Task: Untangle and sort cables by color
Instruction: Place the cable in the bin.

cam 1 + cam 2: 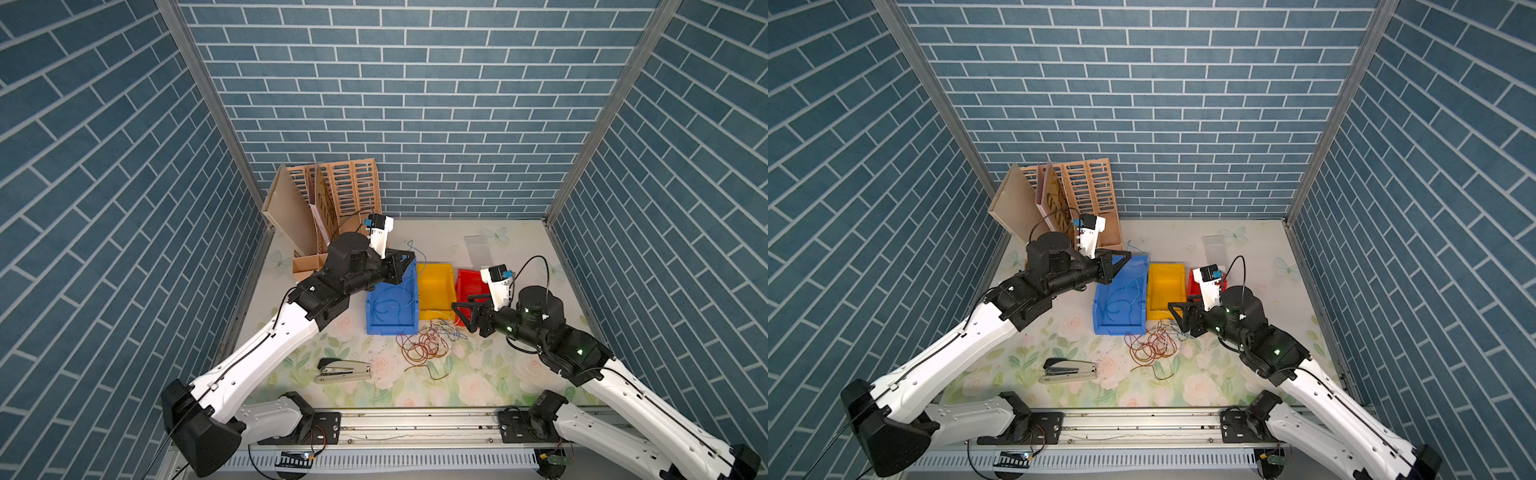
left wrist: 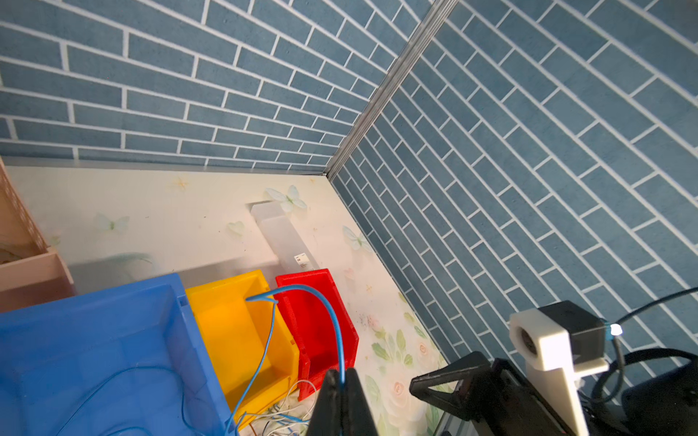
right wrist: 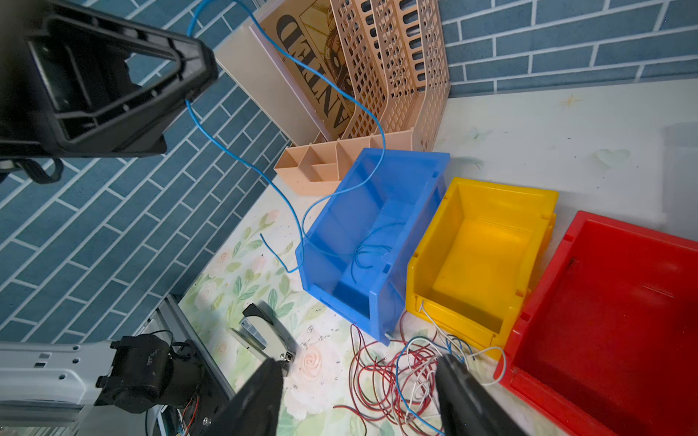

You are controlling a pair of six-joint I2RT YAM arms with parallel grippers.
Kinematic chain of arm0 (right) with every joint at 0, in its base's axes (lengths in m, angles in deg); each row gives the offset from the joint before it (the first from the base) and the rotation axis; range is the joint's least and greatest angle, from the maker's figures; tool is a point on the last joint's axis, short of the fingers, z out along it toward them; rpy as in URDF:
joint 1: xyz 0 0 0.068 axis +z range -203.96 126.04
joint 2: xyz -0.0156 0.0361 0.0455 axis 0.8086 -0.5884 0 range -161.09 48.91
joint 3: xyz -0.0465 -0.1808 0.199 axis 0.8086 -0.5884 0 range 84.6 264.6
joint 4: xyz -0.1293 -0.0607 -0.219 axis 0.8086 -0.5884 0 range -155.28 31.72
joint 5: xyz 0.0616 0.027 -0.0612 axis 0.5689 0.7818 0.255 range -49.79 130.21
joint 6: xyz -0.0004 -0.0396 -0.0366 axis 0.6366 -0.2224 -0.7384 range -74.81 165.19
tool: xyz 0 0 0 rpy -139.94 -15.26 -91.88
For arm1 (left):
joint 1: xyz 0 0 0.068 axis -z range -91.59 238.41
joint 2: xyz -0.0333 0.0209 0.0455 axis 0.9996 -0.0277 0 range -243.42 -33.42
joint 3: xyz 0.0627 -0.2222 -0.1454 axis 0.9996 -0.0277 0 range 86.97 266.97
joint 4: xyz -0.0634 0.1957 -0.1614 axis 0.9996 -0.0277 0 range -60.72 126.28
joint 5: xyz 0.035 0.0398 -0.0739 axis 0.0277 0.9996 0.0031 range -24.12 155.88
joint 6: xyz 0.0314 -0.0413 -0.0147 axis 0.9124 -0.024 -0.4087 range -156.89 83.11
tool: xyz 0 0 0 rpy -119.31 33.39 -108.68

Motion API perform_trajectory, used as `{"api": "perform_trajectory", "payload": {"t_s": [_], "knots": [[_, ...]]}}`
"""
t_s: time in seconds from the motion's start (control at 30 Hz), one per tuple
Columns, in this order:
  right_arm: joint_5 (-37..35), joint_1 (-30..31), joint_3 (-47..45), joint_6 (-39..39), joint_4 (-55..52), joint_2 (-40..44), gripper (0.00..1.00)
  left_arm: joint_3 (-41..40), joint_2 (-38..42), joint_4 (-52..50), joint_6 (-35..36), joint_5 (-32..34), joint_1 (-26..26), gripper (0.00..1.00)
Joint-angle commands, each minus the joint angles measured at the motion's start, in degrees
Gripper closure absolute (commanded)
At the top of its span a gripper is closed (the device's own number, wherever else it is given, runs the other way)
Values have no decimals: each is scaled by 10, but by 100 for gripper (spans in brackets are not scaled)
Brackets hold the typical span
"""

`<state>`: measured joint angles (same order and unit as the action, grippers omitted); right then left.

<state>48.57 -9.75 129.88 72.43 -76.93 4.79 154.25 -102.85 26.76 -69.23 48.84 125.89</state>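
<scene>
The left arm reaches from the front left corner of the counter (image 1: 519, 249) toward the back, with its wrist level and high above the back end of the blue bin (image 1: 371, 320). The left fingers (image 2: 332, 400) are closed on a blue cable (image 3: 226, 147). This cable loops up from them and hangs down, partly into the blue bin, with one end beside its outer wall. More blue cables (image 1: 386, 305) lie inside this bin.

The right arm comes from the front right corner with a bent elbow. The right fingers (image 3: 460, 392) point left, stand wide apart and hold nothing, high over the tangle (image 1: 424, 345) of red-brown, whitish and blue cables. The tangle lies on the counter toward the front edge, just before the blue bin and the yellow bin (image 1: 434, 286), and it touches the yellow one. The red bin (image 1: 467, 282) stands next in the row.

In the organizer (image 1: 357, 187) at the back left corner, a sheet (image 3: 321, 75) shows the big letters "ANTED". The label (image 2: 301, 259) on a clear box (image 2: 279, 234) is too small to read.
</scene>
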Motion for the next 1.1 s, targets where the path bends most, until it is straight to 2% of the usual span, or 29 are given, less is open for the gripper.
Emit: {"api": "perform_trajectory", "payload": {"t_s": [0.0, 0.43, 0.77, 0.97, 1.0, 1.07], "knots": [[0, 2, 15, 9, 5, -7, 32, -23, -7, 36, 13, -23, -20, 100], [-1, 1, 13, -13, 18, -55, 32, -58, -73, 20, 71, -40, -78, 100], [-10, 0, 12, -14, 12, -64, 31, -89, -137, 73, 70, -62, -86, 100], [-19, 0, 17, -4, 0, -82, 31, -99, -166, 74, 71, -45, -87, 100], [-21, 0, 20, -1, -3, -86, 31, -94, -172, 69, 73, -46, -87, 96], [-24, 0, 25, 1, -11, -92, 31, -86, -176, 57, 75, -39, -87, 82]]}}
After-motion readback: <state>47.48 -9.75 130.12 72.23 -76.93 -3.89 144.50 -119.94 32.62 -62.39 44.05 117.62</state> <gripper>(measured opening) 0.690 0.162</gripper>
